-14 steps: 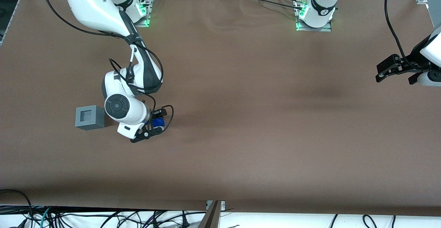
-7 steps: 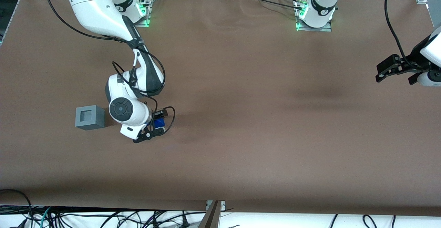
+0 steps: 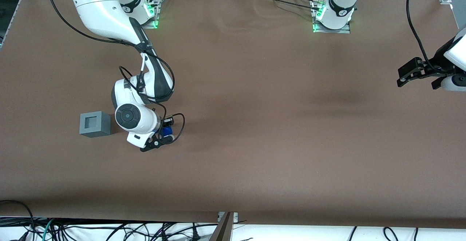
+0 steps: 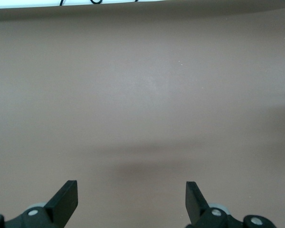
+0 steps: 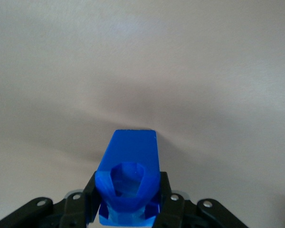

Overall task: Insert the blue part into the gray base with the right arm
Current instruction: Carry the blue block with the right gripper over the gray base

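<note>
Change since earlier frames: between the oldest frame and the middle one the large white jointed right arm (image 3: 140,84) shifted a little toward the parked arm's end of the table, carrying its round gray-capped wrist (image 3: 127,116) with it; since the middle frame it has barely moved, and the light-gray cube has stayed put
Gripper: the black two-finger gripper (image 3: 164,131) sits low over the brown table covering (image 3: 276,131), beside the wrist cap on the side toward the parked arm's end
Gripper state: its two fingers are pressed against the flanks of the small bright-blue plastic block (image 5: 128,178), one on each side, pinching it; the wrist camera shows a black finger (image 5: 91,199) hugging the block's side
Blue part: held between the fingers, its knobbed, hollowed end facing the wrist camera and its squarer end pointing at the covering; from the front only a sliver of blue (image 3: 167,130) peeks out between the black fingers
Blue part height: whether it touches the covering or hangs just above it cannot be told
Gray base: the light-gray plastic cube with a square recess in its top (image 3: 95,123) stands upright on the covering, toward the working arm's end, near the wrist cap but apart from it
Base and part: separate, with the wrist between them; the recess is unfilled
Cables: looped black cables (image 3: 178,124) curl around the gripper
</note>
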